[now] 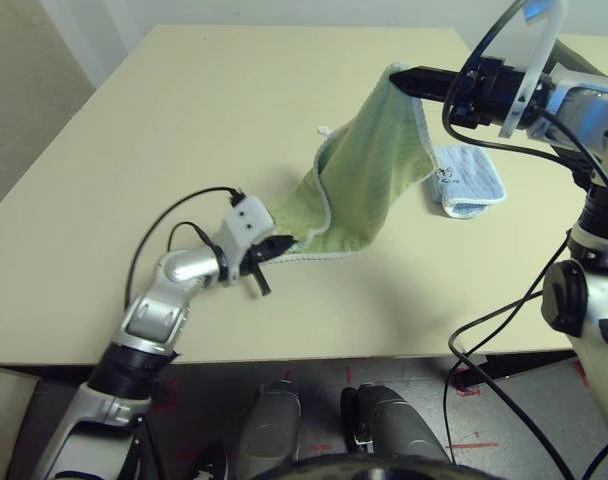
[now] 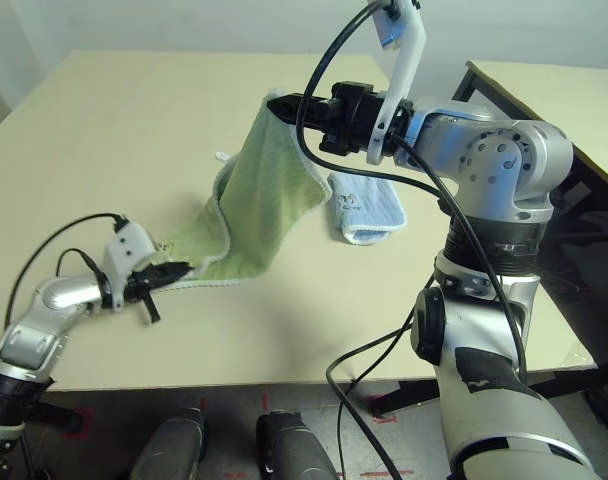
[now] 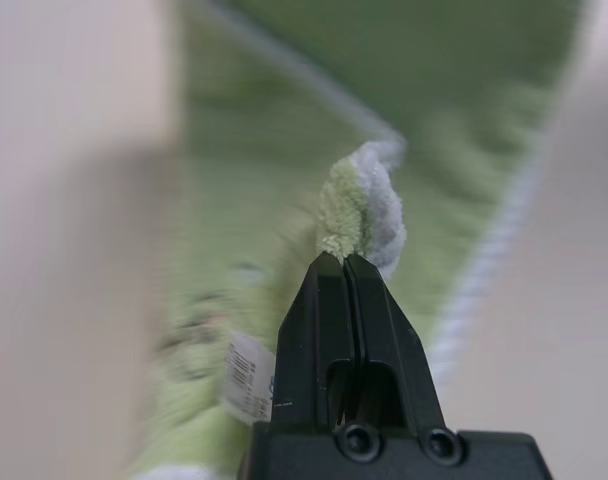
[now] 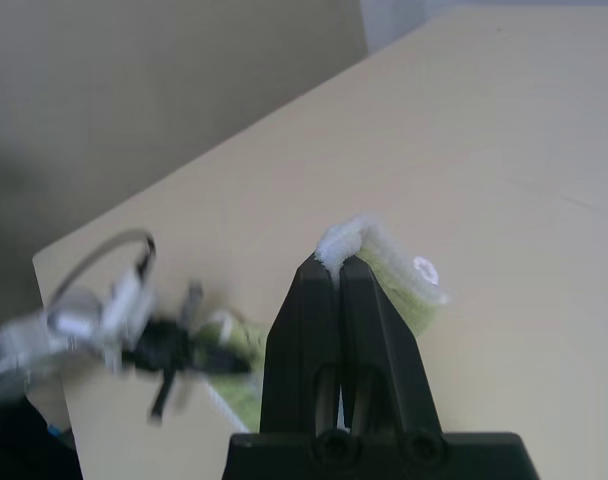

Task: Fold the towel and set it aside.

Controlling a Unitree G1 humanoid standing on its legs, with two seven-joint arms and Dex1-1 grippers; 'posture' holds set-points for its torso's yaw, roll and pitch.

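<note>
Head views: towel (image 1: 369, 170) hung stretched betw. 2 grippers, upper corner up high in right gripper (image 1: 402, 79), lower corner down near table (image 1: 184, 120) in left gripper (image 1: 280, 243); lower hem rested on tabletop. Wide bare room on table's left half & along near edge; far edge & left edge well apart from cloth. Counted 1 yellow-green towel, 1 smaller light blue towel (image 1: 466, 185) lying folded just beside it on the right, 2 arms. Terry pile w/ white stitched edging, pale matte tabletop.

Left wrist view: left gripper (image 3: 346, 258) w/ black fingers pressed together, pinched on a bunched green & white corner of towel (image 3: 359, 205); small white tag (image 3: 249, 378) seen beside them, rest blurred.

Right wrist view: right gripper (image 4: 336, 262) likewise squeezed tight on a white-edged towel (image 4: 399, 265) corner; left gripper (image 4: 174, 345) seen farther off, low over table (image 4: 504, 130)
</note>
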